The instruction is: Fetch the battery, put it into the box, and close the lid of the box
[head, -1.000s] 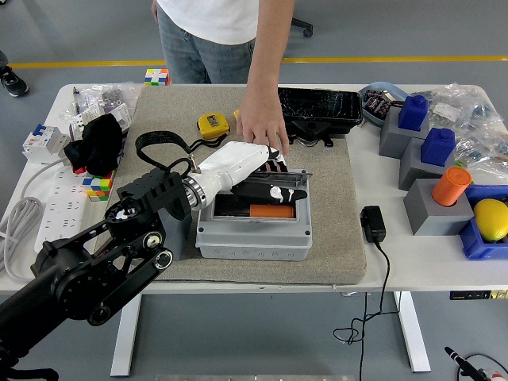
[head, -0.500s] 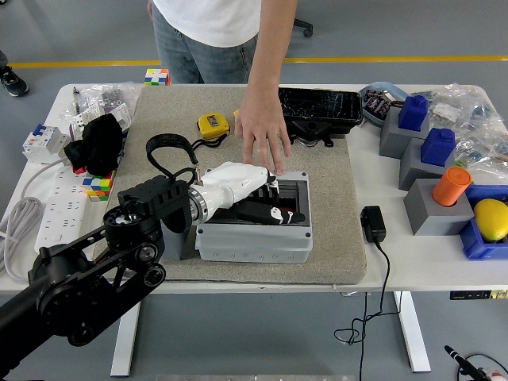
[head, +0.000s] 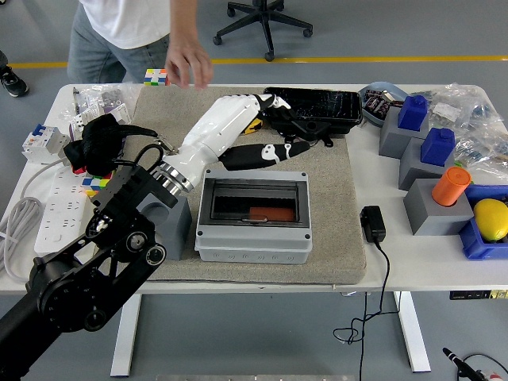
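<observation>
Orange battery [head: 264, 213] inside closed grey box [head: 252, 234], left hand [head: 262, 127] above.

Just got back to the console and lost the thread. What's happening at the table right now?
The grey box sits on the mat with its smoked lid down and an orange battery visible through it. The robot's left hand is raised beyond the box, over the mat's far part, holding nothing. A person's hand hovers above the table's far edge, touching nothing. Only the right arm's fingertips are in view.
</observation>
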You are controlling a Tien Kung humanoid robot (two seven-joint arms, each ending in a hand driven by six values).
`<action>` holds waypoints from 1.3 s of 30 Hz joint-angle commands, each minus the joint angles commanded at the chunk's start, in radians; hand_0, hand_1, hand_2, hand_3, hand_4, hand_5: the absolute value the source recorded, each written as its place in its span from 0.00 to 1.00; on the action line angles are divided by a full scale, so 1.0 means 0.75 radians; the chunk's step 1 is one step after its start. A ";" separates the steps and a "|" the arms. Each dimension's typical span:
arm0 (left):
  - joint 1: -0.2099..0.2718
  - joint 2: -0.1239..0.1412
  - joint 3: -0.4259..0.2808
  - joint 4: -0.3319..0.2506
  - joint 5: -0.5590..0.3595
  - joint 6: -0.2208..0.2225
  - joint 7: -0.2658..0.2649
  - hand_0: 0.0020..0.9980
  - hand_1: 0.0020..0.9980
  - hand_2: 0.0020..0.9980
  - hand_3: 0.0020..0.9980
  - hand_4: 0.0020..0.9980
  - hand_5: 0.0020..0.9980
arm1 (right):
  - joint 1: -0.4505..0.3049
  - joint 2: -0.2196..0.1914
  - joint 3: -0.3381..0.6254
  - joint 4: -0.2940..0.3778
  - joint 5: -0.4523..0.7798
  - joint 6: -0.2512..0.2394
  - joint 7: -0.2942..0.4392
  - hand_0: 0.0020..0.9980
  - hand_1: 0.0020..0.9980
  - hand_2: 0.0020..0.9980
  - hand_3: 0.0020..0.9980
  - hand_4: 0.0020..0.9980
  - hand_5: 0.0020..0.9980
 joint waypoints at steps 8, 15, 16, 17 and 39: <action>0.076 0.050 -0.201 0.010 -0.445 -0.129 -0.103 0.90 0.94 0.92 0.88 1.00 1.00 | -0.001 0.001 -0.001 0.000 0.003 -0.001 0.002 0.85 0.78 0.76 0.82 1.00 1.00; 0.141 0.142 -0.286 0.023 -0.844 -0.361 -0.105 0.96 0.97 0.95 0.91 1.00 1.00 | 0.003 0.000 0.012 0.000 -0.003 -0.001 0.002 0.85 0.78 0.76 0.82 1.00 1.00; 0.146 0.146 -0.304 0.029 -0.896 -0.384 -0.111 0.96 0.97 0.95 0.91 1.00 1.00 | 0.004 0.000 0.018 0.000 -0.008 0.000 0.001 0.85 0.78 0.76 0.82 1.00 1.00; 0.149 0.148 -0.313 0.032 -0.944 -0.396 -0.113 0.96 0.97 0.95 0.91 1.00 1.00 | 0.004 0.000 0.020 0.000 -0.010 0.000 0.001 0.85 0.78 0.76 0.82 1.00 1.00; 0.237 0.228 -0.768 0.172 -1.110 -0.330 -0.047 0.99 1.00 0.98 0.95 1.00 1.00 | 0.002 0.005 0.052 0.000 -0.023 -0.001 0.001 0.85 0.78 0.76 0.82 1.00 1.00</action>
